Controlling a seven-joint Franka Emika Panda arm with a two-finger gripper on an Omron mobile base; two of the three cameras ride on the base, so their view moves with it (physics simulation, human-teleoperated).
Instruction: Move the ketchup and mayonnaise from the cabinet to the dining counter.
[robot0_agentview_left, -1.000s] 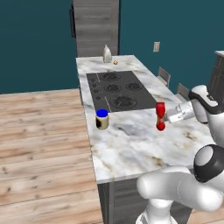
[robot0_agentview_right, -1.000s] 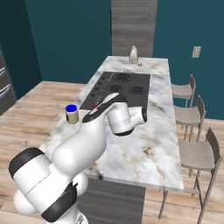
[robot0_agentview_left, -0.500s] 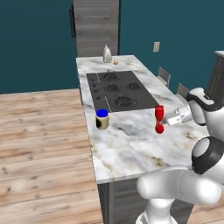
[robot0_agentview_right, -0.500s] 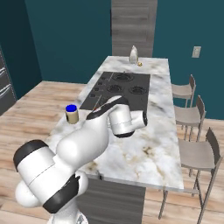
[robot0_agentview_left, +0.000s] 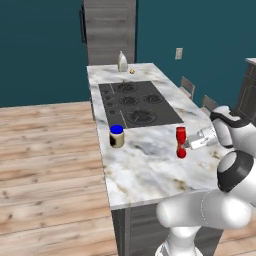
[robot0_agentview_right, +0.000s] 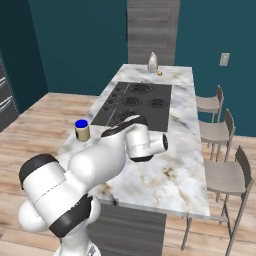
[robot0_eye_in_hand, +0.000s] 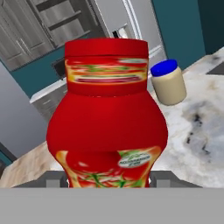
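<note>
The ketchup (robot0_agentview_left: 181, 142), a red squeeze bottle, is upright over the near part of the dining counter (robot0_agentview_left: 150, 172), left of its middle, held well above the marble. My gripper (robot0_agentview_left: 188, 145) reaches in from the right and is shut on it. In the hand view the ketchup (robot0_eye_in_hand: 107, 118) is very close, with my gripper (robot0_eye_in_hand: 108, 177) clamped low on it. The mayonnaise (robot0_agentview_left: 116, 136), a cream jar with a blue lid, stands on the counter's left edge and shows in the right base view (robot0_agentview_right: 82, 130) and hand view (robot0_eye_in_hand: 168, 83). Grey panelled cabinet doors (robot0_eye_in_hand: 22, 35) lie far behind.
A black cooktop (robot0_agentview_left: 135, 102) is set into the counter beyond both items. A pale cone-shaped bottle (robot0_agentview_left: 121, 62) stands at the far end. Stools (robot0_agentview_right: 215, 132) line the counter's right side. A tall grey panel (robot0_agentview_left: 109, 30) rises behind the island.
The ketchup and my gripper have come down and nearer over the near part of the counter, left of its middle. The mayonnaise has stayed put.
</note>
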